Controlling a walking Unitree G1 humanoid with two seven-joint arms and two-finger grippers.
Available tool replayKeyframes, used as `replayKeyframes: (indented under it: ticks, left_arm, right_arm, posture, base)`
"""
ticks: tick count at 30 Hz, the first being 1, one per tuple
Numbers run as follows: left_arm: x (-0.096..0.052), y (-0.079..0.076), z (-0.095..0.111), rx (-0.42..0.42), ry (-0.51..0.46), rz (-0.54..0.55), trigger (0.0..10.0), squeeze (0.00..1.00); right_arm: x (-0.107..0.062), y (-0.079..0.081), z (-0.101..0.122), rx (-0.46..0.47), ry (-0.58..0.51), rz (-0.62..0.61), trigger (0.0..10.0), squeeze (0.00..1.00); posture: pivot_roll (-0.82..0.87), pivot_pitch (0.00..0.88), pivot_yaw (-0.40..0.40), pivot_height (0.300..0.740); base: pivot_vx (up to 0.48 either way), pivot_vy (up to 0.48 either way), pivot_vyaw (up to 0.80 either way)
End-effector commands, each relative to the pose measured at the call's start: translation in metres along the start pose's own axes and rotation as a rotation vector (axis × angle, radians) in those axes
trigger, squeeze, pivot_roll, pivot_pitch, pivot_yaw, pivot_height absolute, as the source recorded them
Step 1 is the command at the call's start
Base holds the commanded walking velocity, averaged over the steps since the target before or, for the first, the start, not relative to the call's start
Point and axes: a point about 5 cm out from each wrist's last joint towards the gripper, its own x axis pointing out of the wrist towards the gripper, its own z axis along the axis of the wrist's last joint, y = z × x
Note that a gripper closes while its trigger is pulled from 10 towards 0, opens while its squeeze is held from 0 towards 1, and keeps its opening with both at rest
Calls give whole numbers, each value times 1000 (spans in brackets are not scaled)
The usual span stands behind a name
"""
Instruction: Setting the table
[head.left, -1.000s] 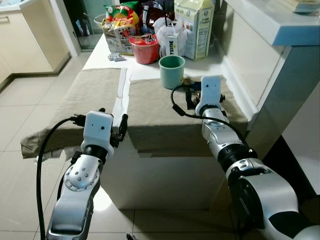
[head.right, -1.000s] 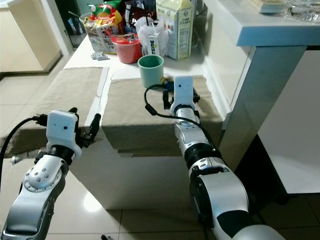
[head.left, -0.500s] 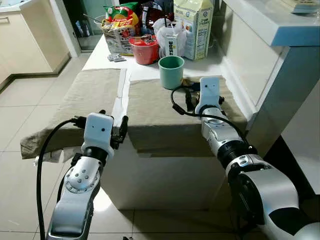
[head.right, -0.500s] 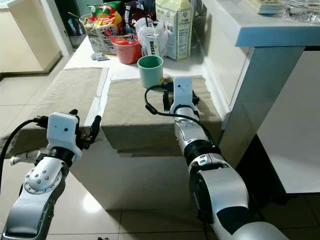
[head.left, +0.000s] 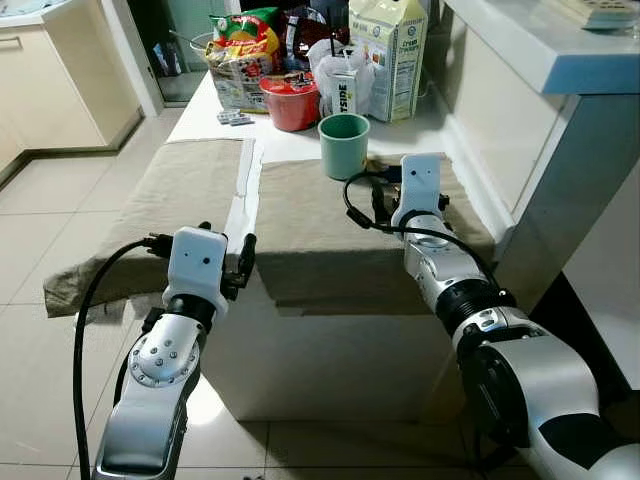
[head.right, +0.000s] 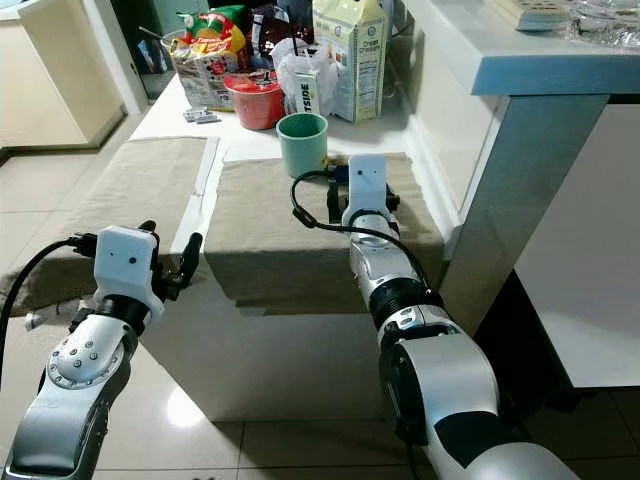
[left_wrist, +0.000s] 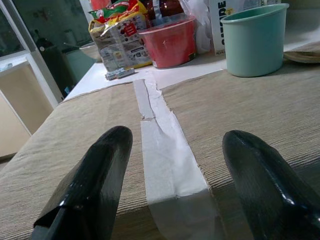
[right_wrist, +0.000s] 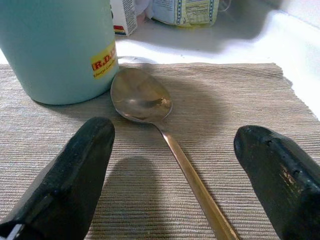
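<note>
Two tan placemats lie side by side on the white table: a left mat (head.left: 170, 195) and a right mat (head.left: 310, 225), with a white strip (left_wrist: 165, 150) between them. A mint-green cup (head.left: 344, 143) stands at the far edge of the right mat. A metal spoon (right_wrist: 142, 97) lies beside the cup, bowl toward it. My right gripper (right_wrist: 175, 150) is low over the right mat, open, with the spoon's handle running between its fingers. My left gripper (left_wrist: 177, 145) is open at the table's front edge, facing the white strip, and holds nothing.
Behind the cup are a red bowl (head.left: 291, 98), a snack bag (head.left: 238, 60), a pack of cream crackers and a small drink carton (head.left: 345, 90). A white counter (head.left: 540, 60) rises close on the right. Tiled floor (head.left: 50, 210) lies to the left.
</note>
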Motion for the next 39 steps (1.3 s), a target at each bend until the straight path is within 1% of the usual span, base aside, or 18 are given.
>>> replayKeyframes:
  ticks: [1, 5, 7, 8, 10, 12, 13, 14, 16, 17, 18, 19, 20, 22, 24, 28, 31, 39]
  left_arm:
    - [-1, 1, 3, 11, -8, -2, 10000, 0]
    - [-1, 1, 3, 11, -7, -2, 10000, 0]
    - [-1, 1, 3, 13, -8, -1, 10000, 0]
    - [-1, 1, 3, 13, -8, -1, 10000, 0]
    - [-1, 1, 3, 14, -8, 0, 10000, 0]
    - [-1, 1, 3, 14, -9, 0, 10000, 0]
    - [-1, 1, 3, 14, -9, 0, 10000, 0]
    - [-1, 1, 3, 14, -9, 0, 10000, 0]
    - [-1, 1, 3, 14, -11, 0, 10000, 0]
    - [-1, 1, 3, 14, -11, 0, 10000, 0]
    - [-1, 1, 3, 14, -12, 1, 10000, 0]
    - [-1, 1, 4, 15, -12, 1, 10000, 0]
    - [-1, 1, 4, 15, -12, 1, 10000, 0]
    - [-1, 1, 4, 16, -14, 2, 10000, 0]
    - [-1, 1, 4, 16, -15, 2, 10000, 0]
    - [0, 1, 4, 16, -17, 0, 10000, 0]
    - [0, 1, 4, 17, -19, 0, 10000, 0]
    - [-1, 1, 5, 17, -17, -4, 10000, 0]
  right_arm:
    - [-6, 4, -35, -12, 155, 19, 10000, 0]
    - [-7, 5, -36, -17, 160, 19, 10000, 0]
    - [-6, 7, -31, -48, 120, 23, 10000, 0]
    - [-6, 7, -31, -48, 120, 23, 10000, 0]
    - [-5, 8, -24, -58, 72, 24, 10000, 0]
    - [-5, 9, -22, -58, 55, 26, 10000, 0]
    - [-5, 12, -16, -80, 0, 30, 10000, 0]
    - [-5, 12, -16, -80, 0, 30, 10000, 0]
    - [-6, 14, -12, -101, -56, 36, 10000, 0]
    - [-6, 14, -12, -101, -56, 36, 10000, 0]
    - [-7, 15, -10, -102, -89, 35, 10000, 0]
    - [-7, 16, -8, -95, -118, 38, 10000, 0]
    - [-7, 16, -8, -95, -118, 38, 10000, 0]
    - [-9, 15, 2, -69, -211, 35, 10000, 0]
    - [-9, 15, 4, -64, -227, 33, 10000, 0]
    - [-9, 12, 19, -49, -320, 16, 10000, 0]
    - [-9, 9, 22, -46, -331, 4, 10000, 0]
    - [-7, 4, 16, -67, -289, -13, 10000, 0]
  posture:
    - [-25, 16, 103, 740]
    - [-25, 16, 103, 740]
    - [-25, 16, 103, 740]
    - [-25, 16, 103, 740]
    - [-25, 13, 102, 740]
    - [-25, 13, 102, 740]
    - [-26, 9, 101, 740]
    - [-26, 9, 101, 740]
    - [-24, 7, 101, 740]
    - [-24, 7, 101, 740]
    - [-24, 7, 101, 740]
    - [-24, 7, 101, 740]
    - [-24, 7, 101, 740]
    - [-22, 3, 101, 740]
    - [-22, 3, 101, 740]
    - [-22, 0, 103, 740]
    - [-20, 0, 103, 740]
    - [-11, 2, 104, 740]
  base:
    - [0, 0, 0]
    - [0, 0, 0]
    - [0, 0, 0]
    - [0, 0, 0]
    - [0, 0, 0]
    - [0, 0, 0]
    - [0, 0, 0]
    - [0, 0, 0]
    - [0, 0, 0]
    - [0, 0, 0]
    - [0, 0, 0]
    - [0, 0, 0]
    - [0, 0, 0]
    - [0, 0, 0]
    - [0, 0, 0]
    - [0, 0, 0]
    - [0, 0, 0]
    - [0, 0, 0]
